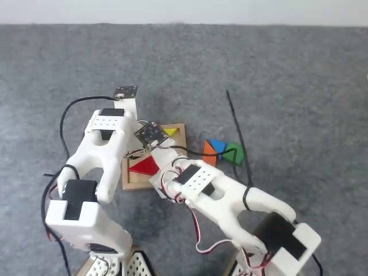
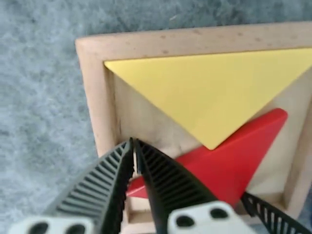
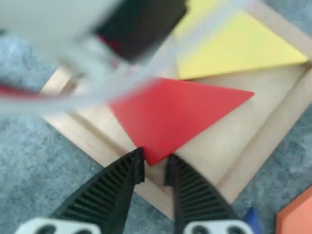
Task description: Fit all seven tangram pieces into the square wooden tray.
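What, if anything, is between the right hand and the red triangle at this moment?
Nothing visible is. The red triangle has one corner right at the right hand, where it lies inside the rim of the tray. The left arm is above the tray beyond the triangle, not between them.

A red triangle [image 3: 170, 117] is shown at the tips of the right jaws, which are black and ribbed. A yellow triangle [image 3: 234, 44] is seen just beyond it, and both are set off against the pale bare wood of the tray [image 3: 253, 146]. The left jaws are seen in the same ribbed black. Off to one side of the right jaws, an orange piece [image 1: 209, 153], a blue piece [image 1: 217, 145] and a green piece [image 1: 233, 153] are pictured on the mottled grey table [image 1: 287, 69]. The left arm [image 1: 95, 155] and right arm [image 1: 241, 201] are finished in white with black blocks.
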